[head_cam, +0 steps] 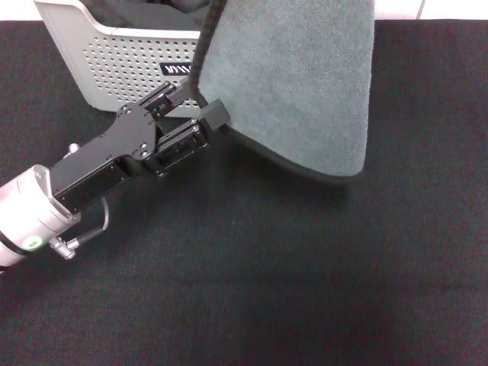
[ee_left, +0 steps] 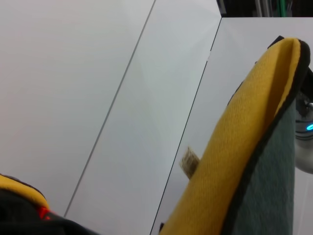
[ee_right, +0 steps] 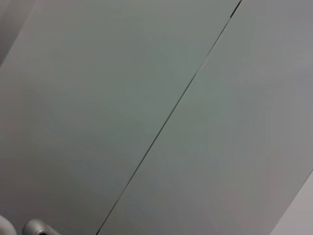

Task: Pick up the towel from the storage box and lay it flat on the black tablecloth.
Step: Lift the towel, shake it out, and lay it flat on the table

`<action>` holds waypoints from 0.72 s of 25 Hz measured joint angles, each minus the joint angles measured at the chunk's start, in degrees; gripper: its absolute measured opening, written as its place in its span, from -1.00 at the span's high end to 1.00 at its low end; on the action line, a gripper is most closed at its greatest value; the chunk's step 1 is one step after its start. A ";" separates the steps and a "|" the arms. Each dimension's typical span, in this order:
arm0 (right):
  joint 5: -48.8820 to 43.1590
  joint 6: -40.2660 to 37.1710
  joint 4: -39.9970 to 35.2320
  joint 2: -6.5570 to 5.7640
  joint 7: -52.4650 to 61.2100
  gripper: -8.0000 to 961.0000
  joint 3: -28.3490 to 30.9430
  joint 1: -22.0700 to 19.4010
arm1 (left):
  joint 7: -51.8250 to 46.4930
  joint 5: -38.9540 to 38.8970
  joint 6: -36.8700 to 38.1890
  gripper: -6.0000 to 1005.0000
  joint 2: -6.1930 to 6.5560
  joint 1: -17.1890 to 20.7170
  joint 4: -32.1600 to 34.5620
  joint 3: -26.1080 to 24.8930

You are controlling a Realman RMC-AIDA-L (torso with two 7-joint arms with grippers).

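The towel (head_cam: 297,84) hangs lifted above the black tablecloth (head_cam: 267,274), grey-green face toward the head camera, black edging along its lower rim. Its top runs out of the head view. My left gripper (head_cam: 200,108) is shut on the towel's left edge, just in front of the storage box (head_cam: 114,65). In the left wrist view the towel's yellow-orange reverse (ee_left: 234,161) and grey-green face (ee_left: 274,191) curve close to the camera. My right gripper is not in view; the right wrist view shows only a wall.
A dark cloth bundle (head_cam: 145,11) lies in the box, which stands at the back left and bears a black label (head_cam: 175,70). A grey metal part with a blue light (ee_left: 305,142) shows past the towel. Pale wall panels (ee_right: 146,98) stand behind.
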 joint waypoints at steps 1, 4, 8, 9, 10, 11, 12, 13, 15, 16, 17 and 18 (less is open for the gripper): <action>-0.27 0.02 0.02 0.07 0.00 0.95 -0.01 0.09 | 0.02 -0.09 -0.02 -0.44 -0.03 -0.03 0.00 -0.07; -1.31 0.04 0.03 0.26 -0.01 0.95 -0.03 0.27 | 0.04 -0.16 0.26 -0.43 -0.08 -0.05 0.00 -0.14; -2.67 -0.13 0.39 0.83 -0.30 0.95 0.18 0.30 | 0.00 -0.17 1.80 -0.42 -0.18 -0.06 0.00 -0.15; -2.86 -0.14 0.49 0.97 -0.38 0.95 0.25 0.30 | 0.00 -0.16 2.55 -0.41 -0.20 -0.02 0.00 -0.14; -3.01 -0.15 0.62 1.06 -0.46 0.95 0.35 0.30 | -0.01 -0.02 4.02 -0.41 -0.22 0.12 0.00 -0.02; -3.13 -0.16 0.74 1.11 -0.53 0.95 0.39 0.30 | -0.07 0.13 4.48 -0.41 -0.22 0.10 0.00 0.06; -3.15 -0.16 0.88 1.11 -0.57 0.95 0.39 0.30 | -0.10 0.20 4.73 -0.40 -0.22 0.09 0.00 0.11; -3.15 -0.16 0.98 1.12 -0.57 0.95 0.39 0.31 | -0.10 0.36 5.05 -0.40 -0.27 0.04 0.00 0.21; -3.16 -0.14 1.38 1.13 -0.57 0.95 0.26 0.60 | -0.04 0.46 5.02 -0.39 -0.47 0.00 0.00 0.18; -3.16 -0.13 1.51 1.13 -0.57 0.95 0.18 0.74 | 0.00 0.46 4.91 -0.39 -0.56 0.00 0.00 0.15; -3.16 -0.12 1.60 1.14 -0.57 0.95 0.14 0.87 | 0.04 0.47 4.72 -0.39 -0.69 -0.04 0.00 0.16; -3.16 -0.12 1.63 1.15 -0.57 0.95 0.16 0.98 | 0.04 0.47 4.66 -0.38 -0.72 -0.06 0.00 0.16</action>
